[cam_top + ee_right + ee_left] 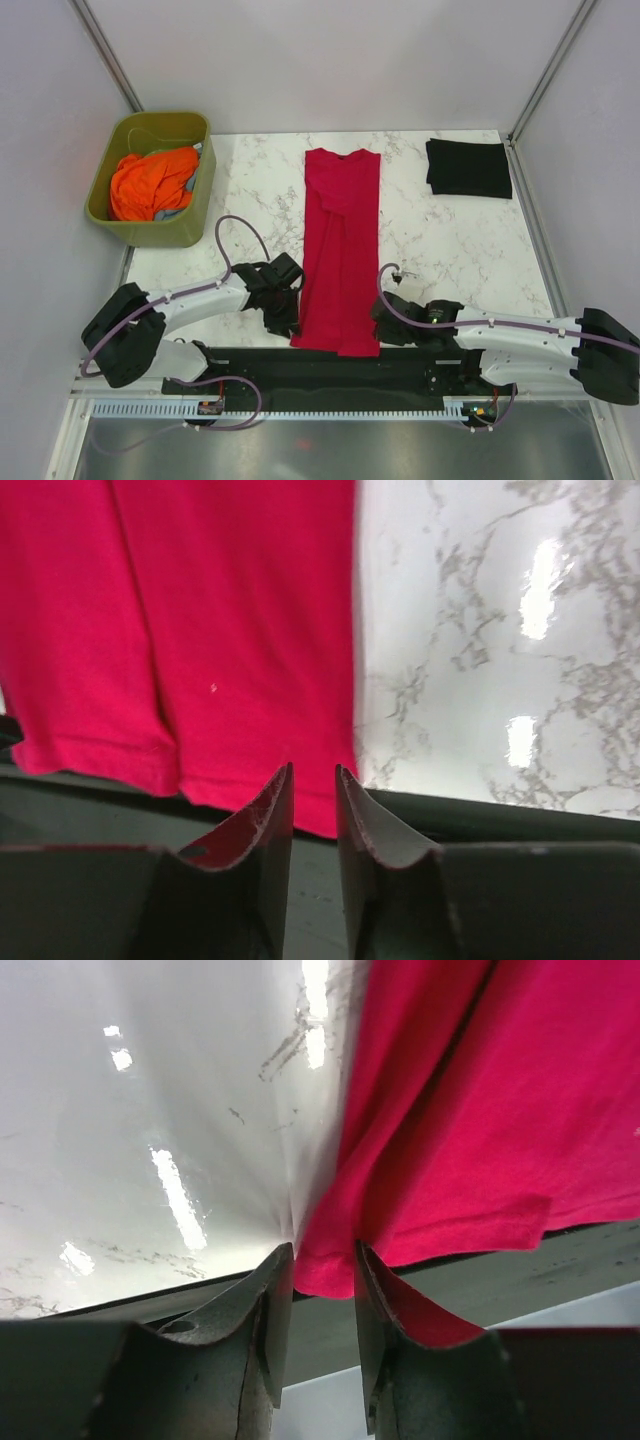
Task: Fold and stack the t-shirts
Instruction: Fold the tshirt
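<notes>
Entry: crimson red t-shirt [340, 260] lies flat down the middle of the marble surface [460, 250], already narrowed into a long strip, collar at the far end, hem at the near edge and lapping onto the black mat [330, 372] in front of my bases. Black t-shirt [468, 168] sits as a folded rectangle at the far right corner, well apart from the red one. Olive tub [190, 232] at far left holds an orange cloth [150, 182]; not part of this job. Left jaws: low at the near left corner of the hem [322, 1272], part open around it, since my left wrist view shows red cloth running up between the two tips. Right jaws: low at the near right corner of the hem [322, 815], tips drawn close together with the red edge just at them; I cannot tell from the right wrist view whether cloth is truly pinched or only lies behind them. Judgement: lengthwise folds done, crosswise fold in hand. Next move calls for a confirmed grip on both corners, then an even lift and carry toward the collar, both arms level so the strip does not skew. Stacking with the black t-shirt is not yet done. Risk: right corner slipping free mid-carry.
</notes>
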